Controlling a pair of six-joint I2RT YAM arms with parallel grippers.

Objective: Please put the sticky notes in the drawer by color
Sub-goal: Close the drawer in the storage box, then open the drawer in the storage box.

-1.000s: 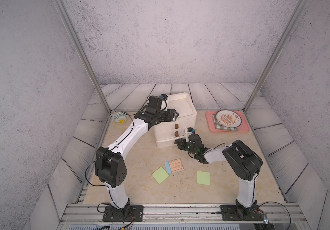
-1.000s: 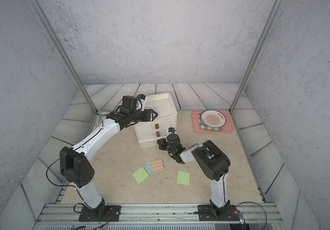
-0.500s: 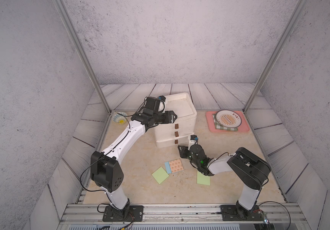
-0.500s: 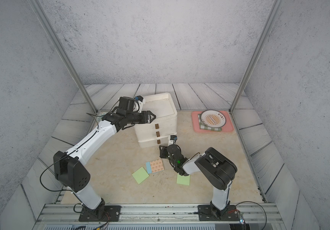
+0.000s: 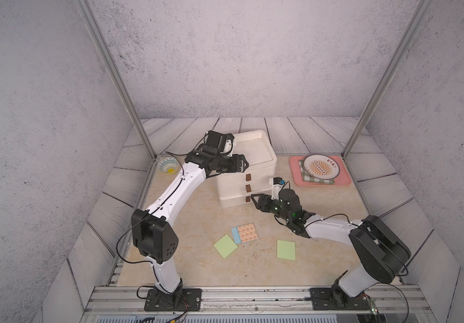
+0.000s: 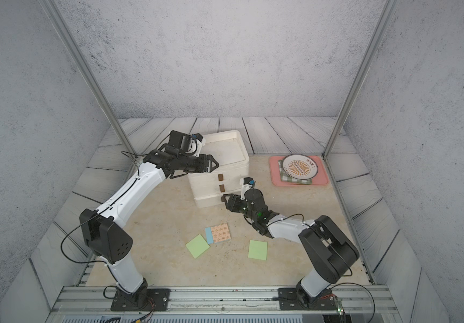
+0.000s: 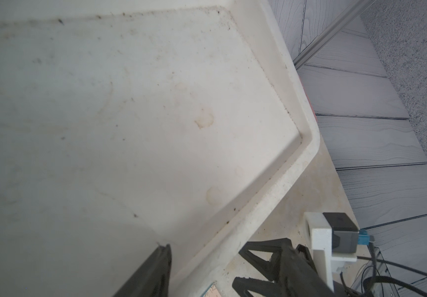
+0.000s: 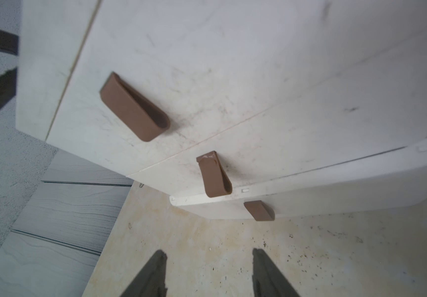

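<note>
Here we are looking at the white boxy three-drawer cabinet [image 5: 261, 173] standing toward the back of the beige table [image 5: 197, 218], and we are finding its bottom drawer [image 5: 232, 200] sticking out a little ahead of the two above it. The right gripper [image 5: 255, 200] is hovering low just in front of that drawer's small brown tab handle [image 8: 258, 210], its jaws standing apart with only table surface showing between them. The left gripper [image 5: 244, 165] is reaching over the front left corner of the cabinet's rimmed top, fingers spread and holding nothing; whether it is touching the rim we cannot tell. The sticky notes are all lying flat on the table nearer the arm bases: one pale green square pad [image 5: 225, 245], a second pale green pad [image 5: 286, 249] well to its right, and between them an orange-patterned pad with a light blue edge [image 5: 246, 233], its blue side touching the first green one.
</note>
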